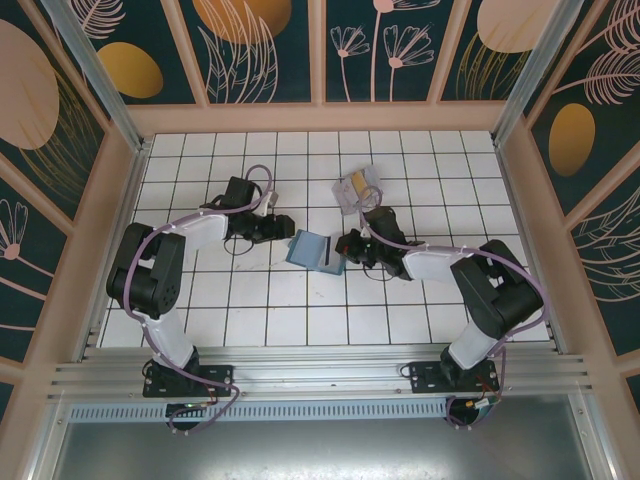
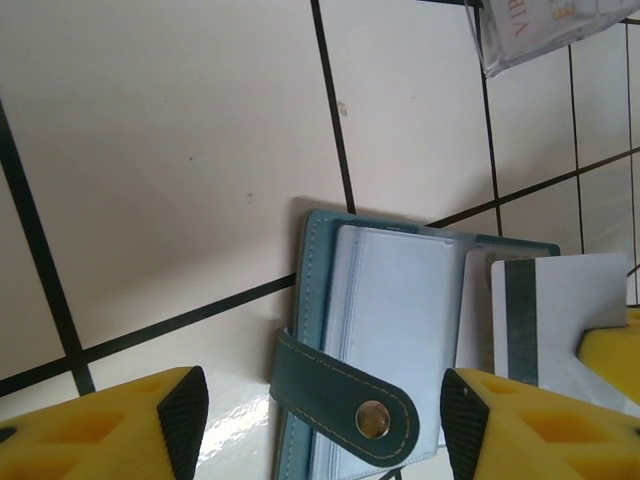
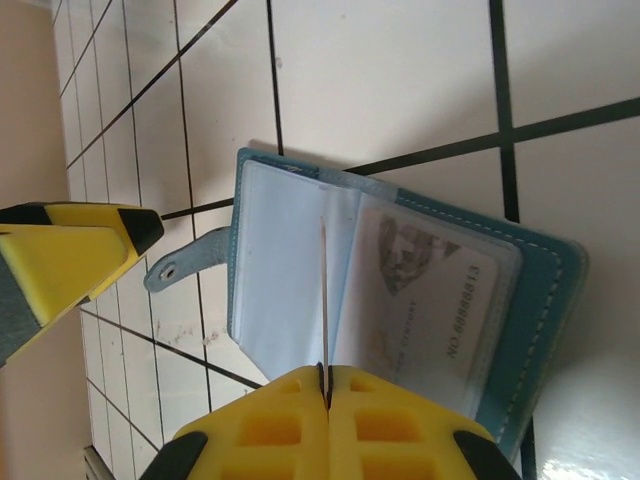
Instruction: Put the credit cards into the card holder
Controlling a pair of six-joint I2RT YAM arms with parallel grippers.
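White-gridded worktop [image 1: 270, 320] with black lines, walled by dark panels painted with flowers.

Item 1: card holder [image 1: 316, 250]. Teal-blue bifold, lying open and flat at mid-worktop between the two arms, pale blue-grey inner faces up. Its strap [image 2: 345, 392] with a metal snap [image 2: 373, 419] is unfastened and sticking up from the outer edge of one leaf. One printed card [image 3: 420, 300] sits behind a clear pocket of the other leaf.

Item 2: grey card [image 2: 550, 315]. Pale, with a dark stripe, held on edge over the card holder's inner faces, near the fold. Whether its edge has entered a pocket cannot be told.

Item 3: cards in a clear plastic case. Small bunch, one gold-yellow, lying on the worktop beyond the card holder on its back-wall side, well apart from it.

Item 4: left jaws. Spread wide, their black pads [image 2: 185, 415] on either side of the card holder's strap end, gripping nothing.

Item 5: right jaws. Pressed together, pinching the grey card at the opposite side of the card holder.
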